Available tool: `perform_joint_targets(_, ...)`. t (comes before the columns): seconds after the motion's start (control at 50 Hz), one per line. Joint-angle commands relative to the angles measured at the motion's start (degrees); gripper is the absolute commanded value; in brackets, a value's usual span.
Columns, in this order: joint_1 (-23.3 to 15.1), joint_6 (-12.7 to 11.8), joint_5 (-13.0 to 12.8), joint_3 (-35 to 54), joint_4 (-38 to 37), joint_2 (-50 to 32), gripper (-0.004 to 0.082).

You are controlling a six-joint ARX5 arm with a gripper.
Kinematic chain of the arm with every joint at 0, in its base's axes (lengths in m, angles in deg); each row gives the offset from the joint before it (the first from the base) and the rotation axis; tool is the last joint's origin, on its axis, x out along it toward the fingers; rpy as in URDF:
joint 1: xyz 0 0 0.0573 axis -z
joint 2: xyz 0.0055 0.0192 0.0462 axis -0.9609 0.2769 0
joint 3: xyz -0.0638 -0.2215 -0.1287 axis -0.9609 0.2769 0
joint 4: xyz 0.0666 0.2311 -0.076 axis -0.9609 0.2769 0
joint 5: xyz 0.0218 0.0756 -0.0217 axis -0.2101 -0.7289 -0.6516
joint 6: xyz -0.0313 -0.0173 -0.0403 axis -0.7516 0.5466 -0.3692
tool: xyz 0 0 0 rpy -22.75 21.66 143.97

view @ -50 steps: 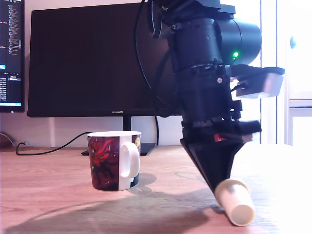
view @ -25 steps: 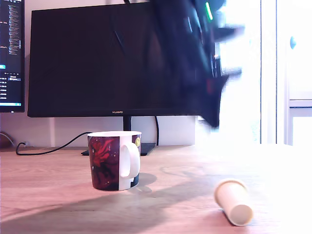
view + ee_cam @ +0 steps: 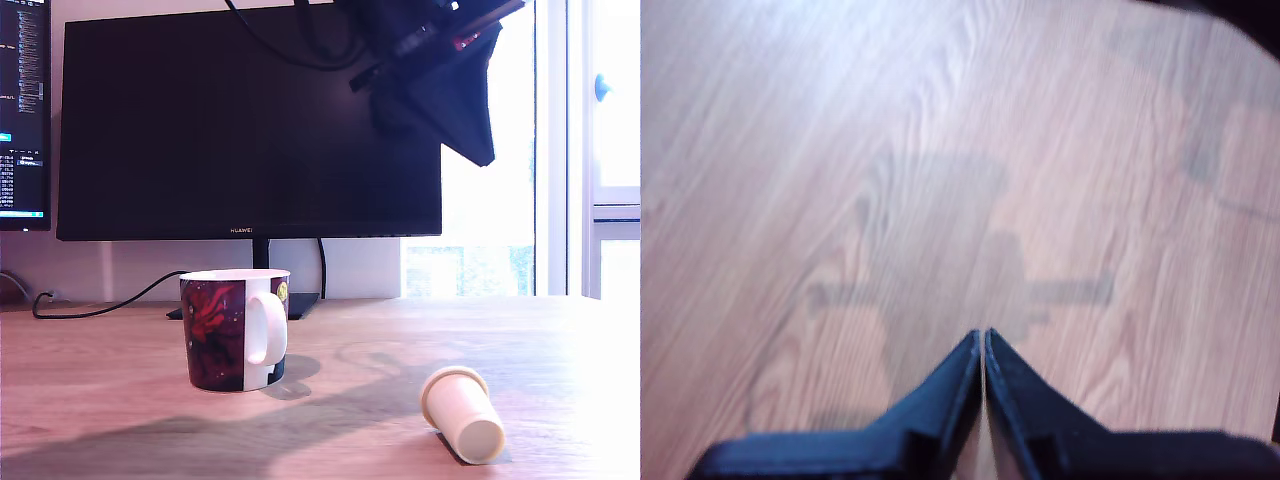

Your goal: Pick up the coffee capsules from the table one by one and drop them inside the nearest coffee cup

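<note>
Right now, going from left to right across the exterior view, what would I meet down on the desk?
Black cable → coffee cup → cream-white coffee capsule lying on its side. The pincer hangs high above, empty.

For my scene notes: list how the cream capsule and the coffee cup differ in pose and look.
The cream capsule lies tipped on its side; the coffee cup stands upright. The capsule is plain cream and much smaller; the cup has a dark red-and-black print and a white handle. Both rest on the table, untouched by the gripper.
</note>
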Motion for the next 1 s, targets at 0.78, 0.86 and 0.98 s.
perform_joint_targets(0.78, 2.60, -17.44, -2.08, 37.55, -24.00, -26.75, -0.0021)
perform_joint_targets(0.86, 3.45, -18.53, -2.40, 40.33, -26.25, -27.78, -0.0021)
perform_joint_targets(0.98, 4.61, -20.72, -2.82, 44.15, -29.33, -28.96, -0.0021)
